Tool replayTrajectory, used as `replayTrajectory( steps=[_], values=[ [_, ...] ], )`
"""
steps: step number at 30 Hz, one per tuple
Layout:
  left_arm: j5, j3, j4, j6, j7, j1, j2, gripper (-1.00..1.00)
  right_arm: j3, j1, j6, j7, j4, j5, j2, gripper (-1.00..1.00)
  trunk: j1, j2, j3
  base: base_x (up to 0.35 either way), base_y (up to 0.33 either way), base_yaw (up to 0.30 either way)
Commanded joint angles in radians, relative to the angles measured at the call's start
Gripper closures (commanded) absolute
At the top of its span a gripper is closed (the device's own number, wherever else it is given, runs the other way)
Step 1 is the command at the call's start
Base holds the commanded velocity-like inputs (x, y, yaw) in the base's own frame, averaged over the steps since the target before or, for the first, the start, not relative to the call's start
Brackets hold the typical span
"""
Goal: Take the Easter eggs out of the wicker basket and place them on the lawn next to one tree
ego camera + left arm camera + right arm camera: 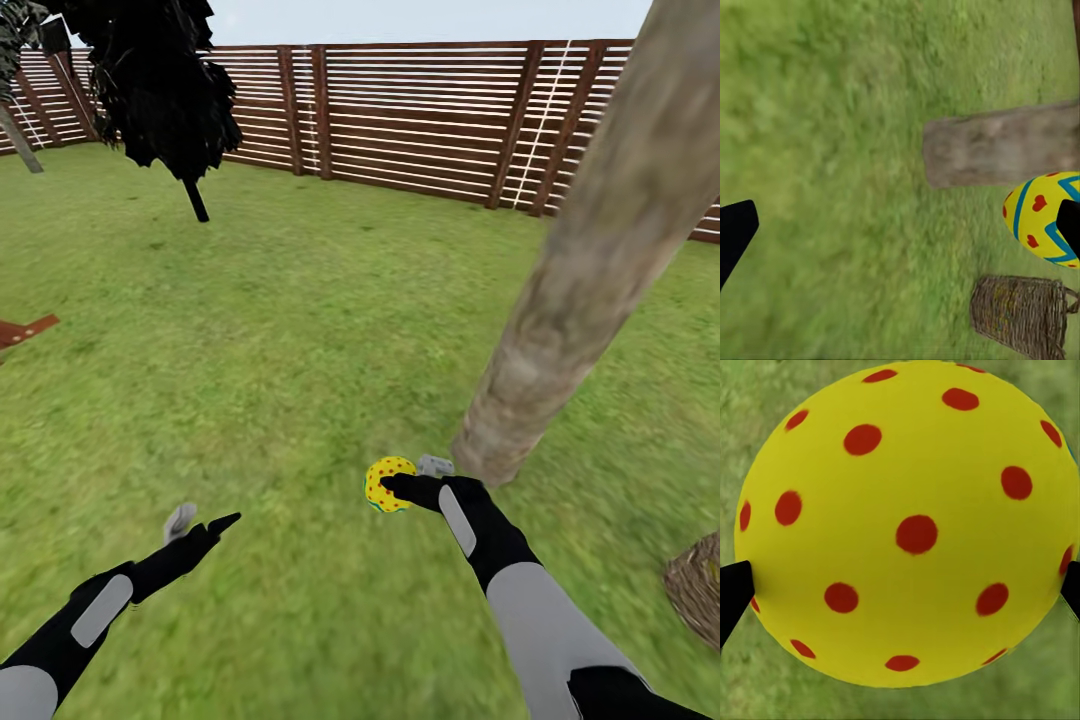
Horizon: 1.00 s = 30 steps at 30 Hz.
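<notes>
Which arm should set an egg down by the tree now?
Right. Its gripper already holds an egg above the lawn just beside the tree base. The left gripper is empty and farther off.

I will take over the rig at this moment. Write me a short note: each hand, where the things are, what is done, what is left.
Right hand: shut on one yellow egg with red dots, held above the green lawn beside the thick grey-brown tree trunk.
Left hand: open, holding nothing, over grass.
Brown woven wicker basket: on the lawn, to the right of the trunk's foot; its contents cannot be seen.
Done: this egg is out.
Left: set it by the trunk; check the basket for others.
</notes>
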Motion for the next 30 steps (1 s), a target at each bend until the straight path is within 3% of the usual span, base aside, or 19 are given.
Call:
replayTrajectory(
  steps=[1,18,22,30],
  values=[
    [0.011,-0.004,0.0,0.006,0.0,-0.001,0.001,-1.0,-0.001,0.0,0.005,0.001,-0.001,-0.001,0.0,1.0,0.001,0.0,-0.001,0.336,0.001,0.0],
    [0.011,-0.005,0.0,0.006,0.0,-0.001,0.0,-1.0,0.0,0.0,0.0,0.011,0.003,-0.001,0.0,1.0,0.001,0.0,-0.016,0.321,0.098,0.0],
    [0.011,-0.007,0.001,0.006,0.001,-0.001,0.0,-1.0,0.0,0.0,-0.093,0.011,0.053,0.0,0.0,1.0,0.001,0.0,-0.023,0.081,0.011,0.0],
    [0.016,-0.005,0.002,0.006,-0.003,-0.001,-0.001,-1.0,0.0,0.0,-0.204,0.006,0.06,0.005,-0.003,1.0,0.001,0.0,-0.035,0.001,0.0,0.0]
  ],
)
